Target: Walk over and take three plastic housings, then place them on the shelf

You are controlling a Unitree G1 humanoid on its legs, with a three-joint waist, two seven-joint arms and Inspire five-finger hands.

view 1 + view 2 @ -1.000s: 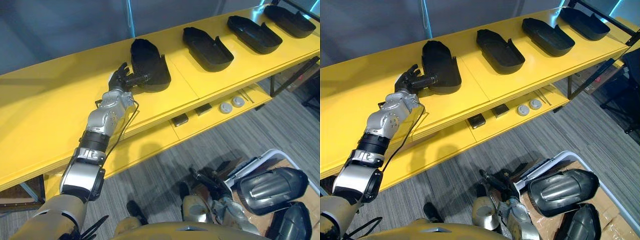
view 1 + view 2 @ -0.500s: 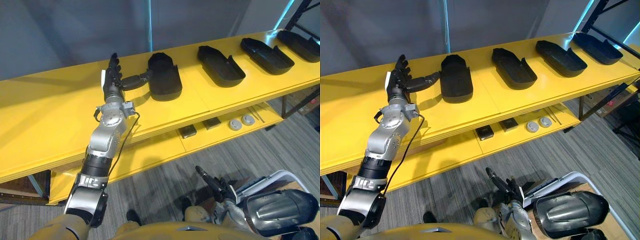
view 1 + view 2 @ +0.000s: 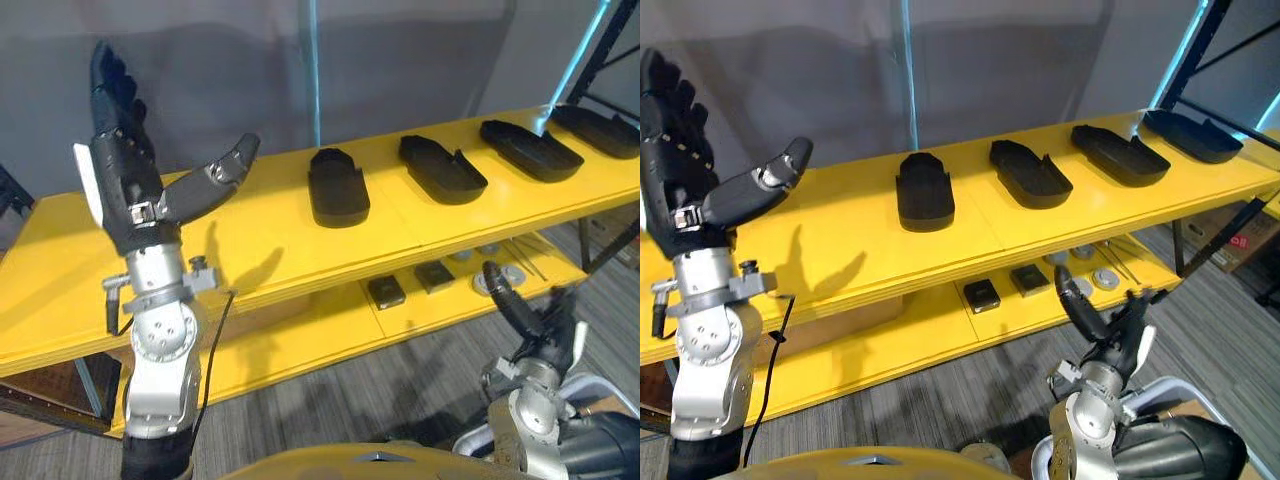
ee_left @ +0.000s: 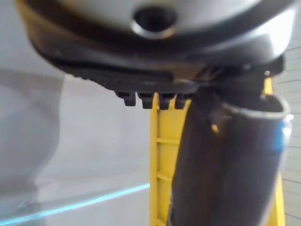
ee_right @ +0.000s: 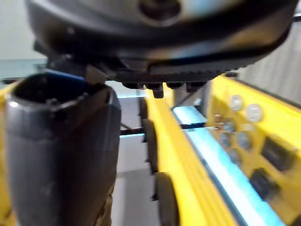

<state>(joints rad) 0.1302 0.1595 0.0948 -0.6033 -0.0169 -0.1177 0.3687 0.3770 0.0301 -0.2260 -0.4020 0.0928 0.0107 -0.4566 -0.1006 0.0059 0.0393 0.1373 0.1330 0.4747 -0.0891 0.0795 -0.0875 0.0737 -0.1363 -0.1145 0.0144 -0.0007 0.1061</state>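
1. In the head camera's view a long yellow shelf point(image 3: 260, 225) crosses the scene from 9 o'clock to 2 o'clock, in front of a grey wall point(image 3: 400, 60).
2. Four black plastic housings lie in a row on the shelf top, well apart from one another and open side up.
3. The first housing point(image 3: 338, 187) sits just above the centre. The second housing point(image 3: 442, 168) is toward 2 o'clock, the third housing point(image 3: 530, 150) further along, and the fourth housing point(image 3: 603, 131) is at the 2 o'clock edge.
4. The left hand point(image 3: 120, 170) stands upright at 10 o'clock, above the shelf's front edge. Its fingers are straight, the thumb juts toward the first housing, and it grasps nothing. It is well apart from every housing.
5. The right hand point(image 3: 1098, 318) is low at 5 o'clock, below shelf level, fingers loosely spread and empty.
6. On the lower board point(image 3: 300, 335), under the shelf top, two small black blocks point(image 3: 981, 294) point(image 3: 1029, 278) lie side by side, with a round silver disc point(image 3: 1105, 278) near them.
7. At the 5 o'clock corner, beside the right hand, lies a glossy dark housing point(image 3: 1170, 448), off the shelf.
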